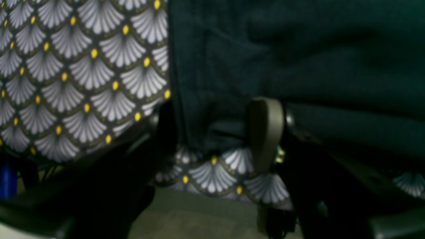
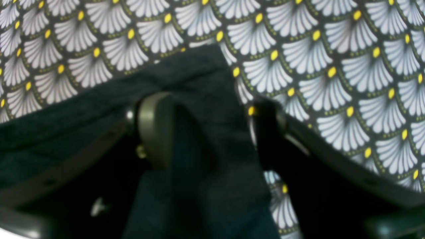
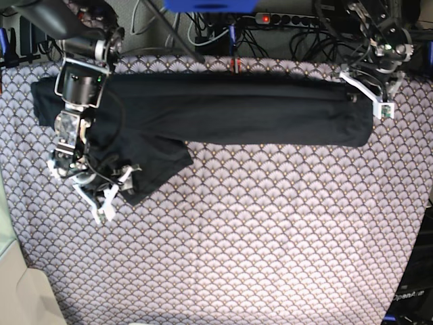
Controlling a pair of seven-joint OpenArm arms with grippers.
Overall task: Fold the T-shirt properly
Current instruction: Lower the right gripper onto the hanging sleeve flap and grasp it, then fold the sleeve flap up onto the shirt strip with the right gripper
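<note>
Straddling T-shirt (image 3: 230, 112) edges, left hand (image 1: 215, 132) and right hand (image 2: 209, 129), fingers apart.

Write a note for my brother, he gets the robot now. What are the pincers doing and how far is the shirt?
Left pincer: open, straddling the T-shirt edge at one end.
Right pincer: open around the sleeve corner, not pinching.
T-shirt: a long band across the far side of the tablecloth, one sleeve flap sticking out toward the near side.
Done: lengthwise fold, it seems.
Left: tuck that flap, fold the ends in.
</note>
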